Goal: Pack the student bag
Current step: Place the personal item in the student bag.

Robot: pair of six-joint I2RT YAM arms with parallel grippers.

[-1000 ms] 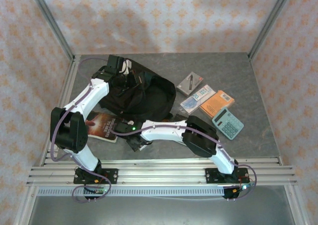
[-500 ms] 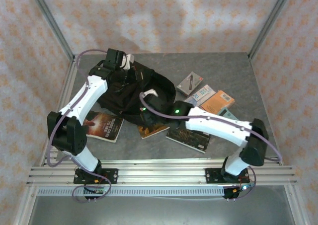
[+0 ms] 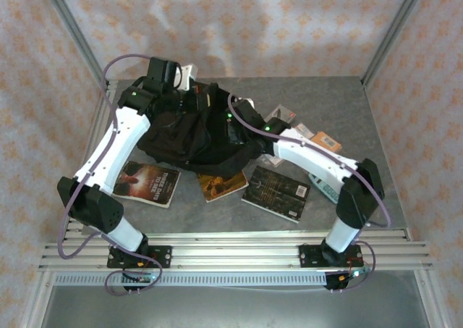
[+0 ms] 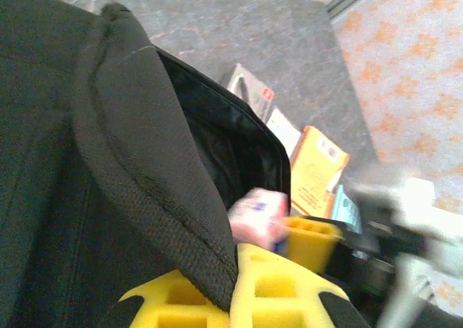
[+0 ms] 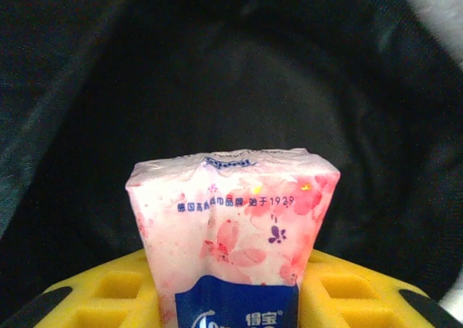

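The student bag (image 3: 181,136) is a large black backpack lying at the table's back left with its mouth gaping. My left gripper (image 3: 184,89) is shut on the bag's padded rim (image 4: 145,169), its yellow fingers (image 4: 275,284) pinching the fabric and holding the mouth up. My right gripper (image 3: 230,129) reaches into the opening, shut on a pink flowered tissue pack (image 5: 231,219) with a blue label. The pack sits between the yellow pads (image 5: 340,292), with the bag's dark inside (image 5: 231,74) beyond it. In the left wrist view the tissue pack (image 4: 257,216) is a blur at the mouth.
Three books lie in front of the bag: a dark red one (image 3: 148,183), a brown one (image 3: 223,185) and a black one (image 3: 275,192). To the right are a grey box (image 3: 278,114), an orange booklet (image 3: 323,138) and a teal calculator (image 3: 325,190) partly under the right arm.
My right arm swung from the table's near front up to the bag's mouth, carrying the tissue pack. My left gripper drew the bag's rim up and back.
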